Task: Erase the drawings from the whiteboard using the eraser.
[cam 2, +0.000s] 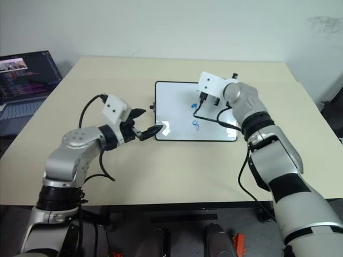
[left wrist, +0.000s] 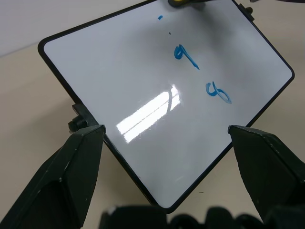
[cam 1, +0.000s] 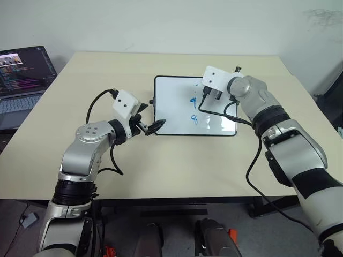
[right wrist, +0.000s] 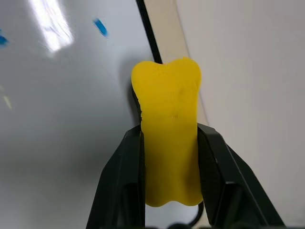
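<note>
Two drawings [left wrist: 202,71] remained on the whiteboard [cam 1: 171,107]; your right gripper [right wrist: 169,167], clamping the eraser [right wrist: 169,138], sat just beyond them at the board's far edge; left gripper [left wrist: 167,148] gaped.

Whiteboard [left wrist: 143,95]: glossy white panel with a thin black frame and rounded corners, lying flat on a pale beige table [left wrist: 28,95] and set at a slant across the frame; a bright window-like glare patch sits near its middle. Black side knob [left wrist: 76,123] projecting from one edge, just beside a finger. Drawings [left wrist: 202,71]: two blue digit-like squiggles, one above the other, plus a small blue fleck and a tiny dark dot farther up the board. Eraser [left wrist: 180,2]: a sliver of yellow at the board's far edge. Left gripper [left wrist: 167,131]: two black fingers [left wrist: 267,167] spread wide apart, flanking the board's near corner.
</note>
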{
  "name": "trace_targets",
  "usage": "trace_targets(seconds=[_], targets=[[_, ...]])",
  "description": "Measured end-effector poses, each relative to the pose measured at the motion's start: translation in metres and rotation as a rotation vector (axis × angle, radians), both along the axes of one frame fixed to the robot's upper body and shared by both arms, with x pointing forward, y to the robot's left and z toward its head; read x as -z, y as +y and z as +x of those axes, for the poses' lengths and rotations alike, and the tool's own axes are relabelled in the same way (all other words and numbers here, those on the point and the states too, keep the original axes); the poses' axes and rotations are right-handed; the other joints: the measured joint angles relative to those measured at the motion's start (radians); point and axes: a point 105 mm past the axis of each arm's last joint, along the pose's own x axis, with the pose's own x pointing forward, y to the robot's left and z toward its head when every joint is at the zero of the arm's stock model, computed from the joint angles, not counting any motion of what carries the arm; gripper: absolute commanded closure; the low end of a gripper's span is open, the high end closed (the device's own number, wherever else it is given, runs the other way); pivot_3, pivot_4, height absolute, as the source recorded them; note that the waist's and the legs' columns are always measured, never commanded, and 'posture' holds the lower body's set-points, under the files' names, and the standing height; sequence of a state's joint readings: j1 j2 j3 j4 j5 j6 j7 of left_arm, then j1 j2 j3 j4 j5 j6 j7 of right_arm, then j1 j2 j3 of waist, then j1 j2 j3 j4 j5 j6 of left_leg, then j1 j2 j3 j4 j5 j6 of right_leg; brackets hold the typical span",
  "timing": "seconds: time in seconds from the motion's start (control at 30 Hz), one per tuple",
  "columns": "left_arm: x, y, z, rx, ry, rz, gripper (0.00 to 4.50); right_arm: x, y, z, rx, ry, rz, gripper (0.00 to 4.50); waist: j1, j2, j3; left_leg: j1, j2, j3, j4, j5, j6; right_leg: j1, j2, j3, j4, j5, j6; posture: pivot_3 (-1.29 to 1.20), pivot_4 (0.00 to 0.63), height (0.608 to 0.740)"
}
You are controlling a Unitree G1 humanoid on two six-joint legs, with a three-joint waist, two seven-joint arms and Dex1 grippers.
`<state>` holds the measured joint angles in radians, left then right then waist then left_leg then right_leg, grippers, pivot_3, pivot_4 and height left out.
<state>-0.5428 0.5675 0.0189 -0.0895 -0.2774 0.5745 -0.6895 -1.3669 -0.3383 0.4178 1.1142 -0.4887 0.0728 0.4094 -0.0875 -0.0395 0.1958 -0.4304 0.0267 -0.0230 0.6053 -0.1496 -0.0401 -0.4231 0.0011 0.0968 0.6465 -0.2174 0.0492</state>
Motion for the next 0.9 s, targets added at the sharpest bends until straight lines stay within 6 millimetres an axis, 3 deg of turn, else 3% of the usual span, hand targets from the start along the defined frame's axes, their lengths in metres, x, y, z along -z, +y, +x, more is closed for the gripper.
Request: trace_targets(seconds=[0.17,0.53,0.9], targets=[[0.0,0.0,0.0,0.002,-0.004,0.0,0.0,0.002,0.011,-0.002,-0.031,0.012,0.005,3.4,-0.005,0.0,0.0,0.0,0.0,0.0,0.0,0.0,0.0,0.0,0.0,0.0,0.0,0.0,0.0,0.0,0.15,0.74],[-0.001,-0.002,0.0,0.007,-0.009,0.0,0.0,0.016,0.066,-0.015,-0.155,0.056,0.034,3.4,-0.025,0.0,0.0,0.0,0.001,0.0,0.0,0.0,0.0,0.0,0.001,0.0,0.001,0.0,0.0,0.0,0.15,0.74],[0.0,-0.003,0.0,0.009,-0.008,0.0,0.0,0.02,0.069,-0.019,-0.173,0.084,0.031,3.41,-0.024,0.0,0.0,0.0,0.001,0.0,-0.001,0.0,0.0,-0.001,0.001,0.0,0.001,0.0,0.0,0.0,0.15,0.74]])
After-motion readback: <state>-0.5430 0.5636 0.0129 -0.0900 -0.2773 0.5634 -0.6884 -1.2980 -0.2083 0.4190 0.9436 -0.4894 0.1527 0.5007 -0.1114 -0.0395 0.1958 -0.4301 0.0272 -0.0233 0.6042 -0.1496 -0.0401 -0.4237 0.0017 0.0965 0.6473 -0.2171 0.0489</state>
